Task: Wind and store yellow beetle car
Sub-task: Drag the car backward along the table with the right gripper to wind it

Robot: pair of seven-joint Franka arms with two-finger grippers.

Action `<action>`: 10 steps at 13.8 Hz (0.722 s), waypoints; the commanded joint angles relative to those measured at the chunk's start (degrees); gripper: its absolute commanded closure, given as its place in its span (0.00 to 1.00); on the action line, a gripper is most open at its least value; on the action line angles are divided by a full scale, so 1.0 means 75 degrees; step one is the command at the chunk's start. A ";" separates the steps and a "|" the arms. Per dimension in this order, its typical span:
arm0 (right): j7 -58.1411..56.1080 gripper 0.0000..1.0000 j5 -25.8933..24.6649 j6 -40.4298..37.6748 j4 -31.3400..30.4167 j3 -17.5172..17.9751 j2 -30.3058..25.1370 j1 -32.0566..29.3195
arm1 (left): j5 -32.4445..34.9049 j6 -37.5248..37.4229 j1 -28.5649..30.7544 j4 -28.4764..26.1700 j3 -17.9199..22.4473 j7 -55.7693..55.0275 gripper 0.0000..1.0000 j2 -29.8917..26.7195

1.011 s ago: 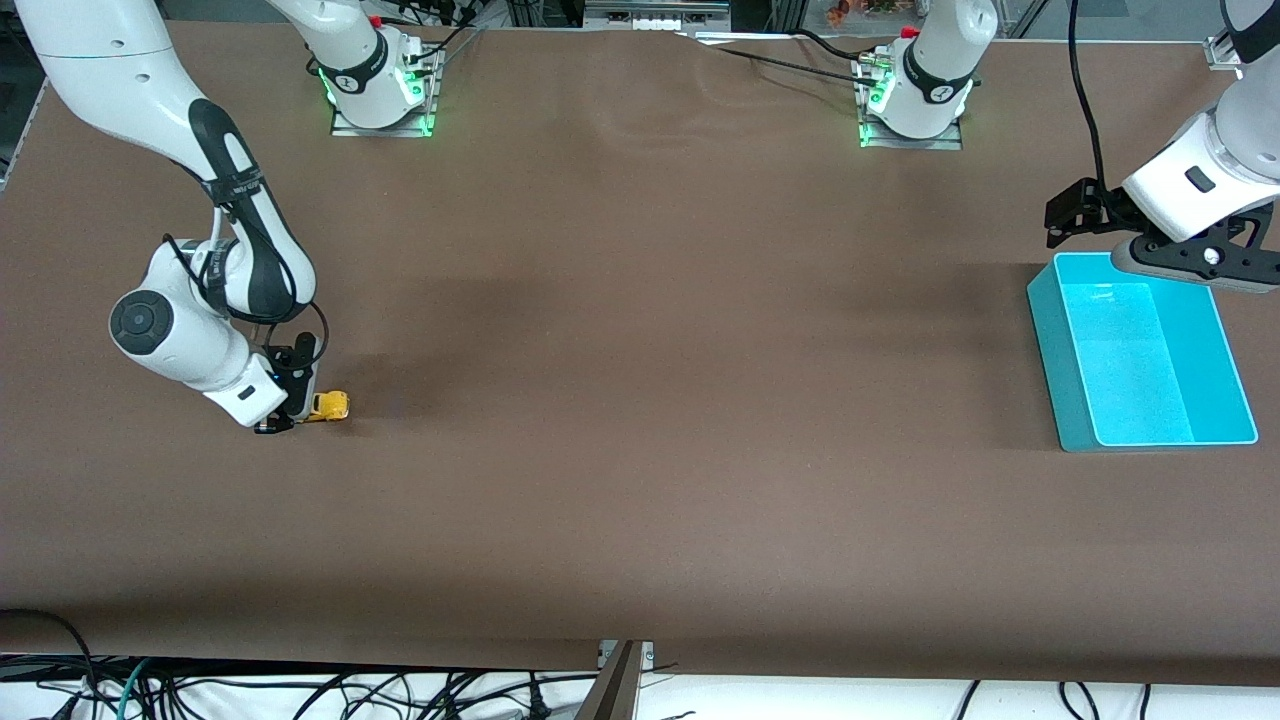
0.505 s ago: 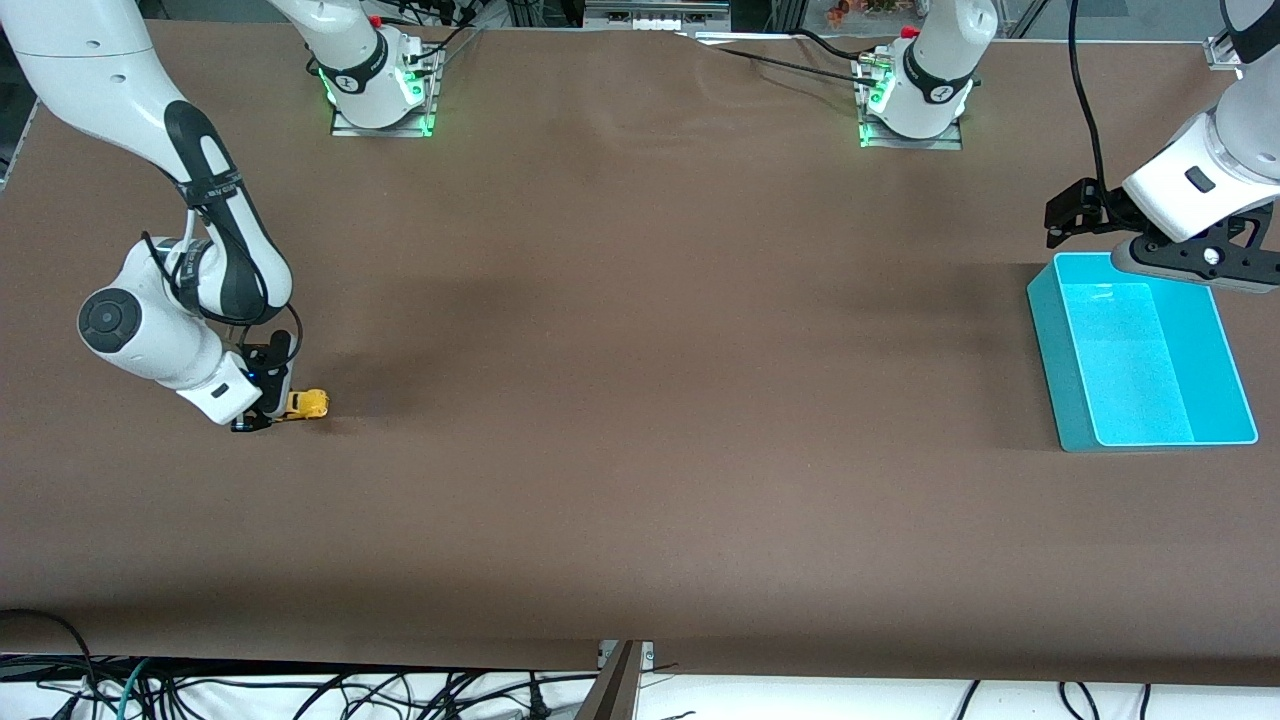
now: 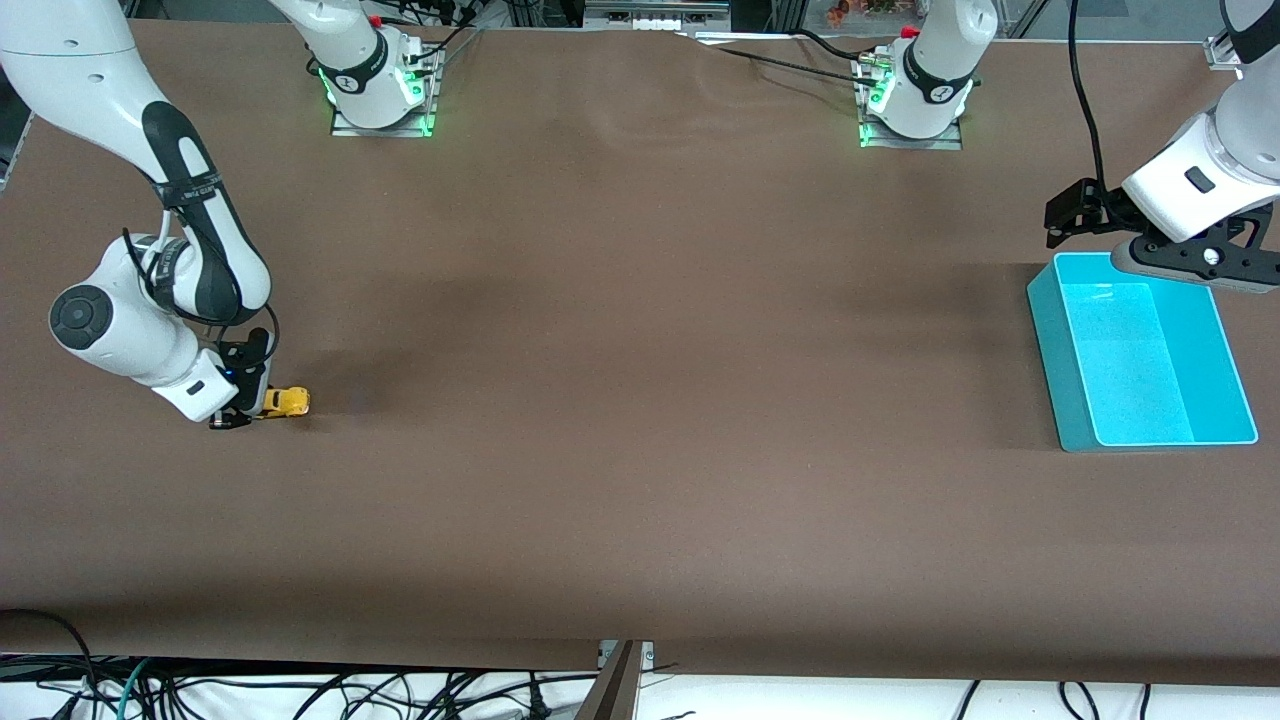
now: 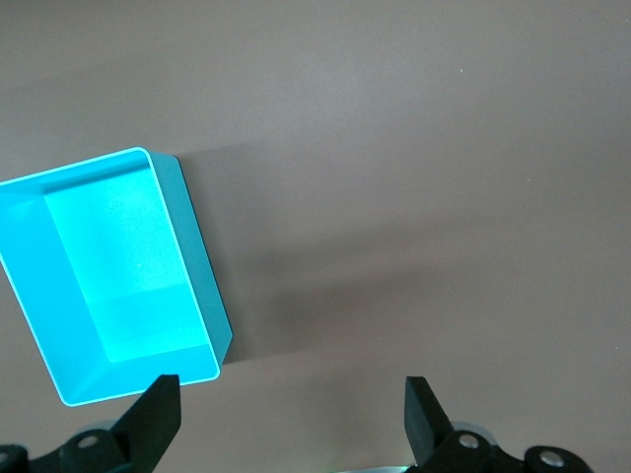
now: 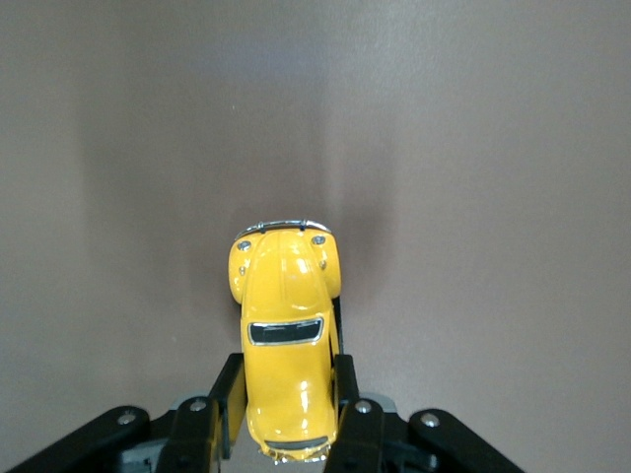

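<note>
Status: early-to-mid task by my read. Small bright yellow beetle-shaped toy car [image 3: 286, 401] was pinched at its rear by the right end effector [image 3: 243, 411], fingers pressed against both flanks in the right wrist view, wheels apparently down on the brown counter [image 3: 640, 400]. That fits the wind-up step, dragging the car on its wheels; whether the spring was charged cannot be read from the pictures. Storage not done: open turquoise plastic bin [image 3: 1140, 350] held nothing.

Location, relative to the bin: car well apart from it, toward the right arm's end of the counter, at about the same nearness to the front camera as the bin's nearer half.

Left end effector [image 4: 291, 414] hung over the counter just beside the bin's farther rim, fingers spread wide, holding nothing; that arm was waiting.

Car look: rounded glossy yellow body [image 5: 286, 335], dark windscreen, two small headlamps and a chrome bumper at the nose, which pointed away from the end effector. Much smaller than the bin.

Left to do, by my judgement: finish winding, carry or release the car toward the bin, put it in.
</note>
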 commanded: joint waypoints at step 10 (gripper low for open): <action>-0.0368 0.40 0.0117 0.0268 -0.0245 0.0057 -0.0047 -0.0488 | 0.0108 -0.0185 -0.0038 0.0236 -0.0003 -0.0060 0.00 0.0110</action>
